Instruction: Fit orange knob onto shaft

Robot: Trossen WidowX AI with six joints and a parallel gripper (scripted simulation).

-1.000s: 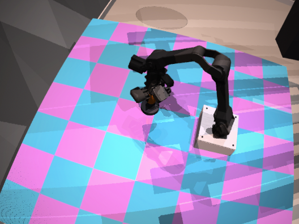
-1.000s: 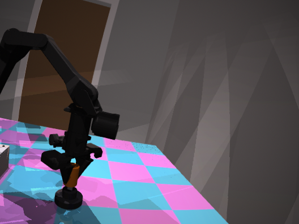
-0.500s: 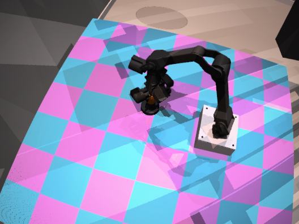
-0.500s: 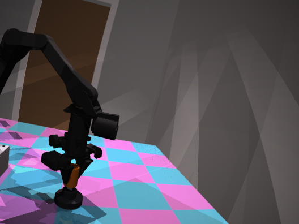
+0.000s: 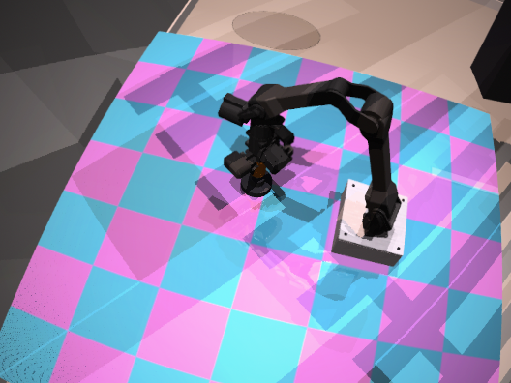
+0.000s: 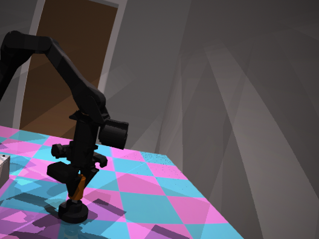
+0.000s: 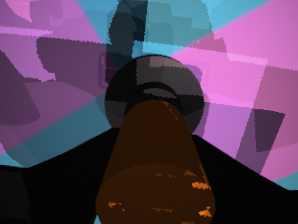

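The orange knob (image 5: 260, 169) (image 6: 79, 188) (image 7: 155, 145) is held above the round black pedestal (image 5: 255, 190) (image 6: 72, 215) (image 7: 172, 75), leaning slightly in the exterior view. A small grey piece of the shaft (image 6: 75, 201) shows between the knob's lower end and the pedestal, so the knob is not flush with the pedestal. My gripper (image 5: 257, 170) (image 6: 76, 192) (image 7: 154, 138) is shut on the knob and points down over the pedestal. The knob's hole, the shaft's flat side and how they line up are hidden.
The arm's white base block (image 5: 358, 247) stands to the right of the pedestal in the top view. The pedestal stands on a pink and blue checkered table top (image 5: 203, 256) (image 6: 145, 203), crossed by shadows. A dark block (image 5: 495, 63) is at the upper right.
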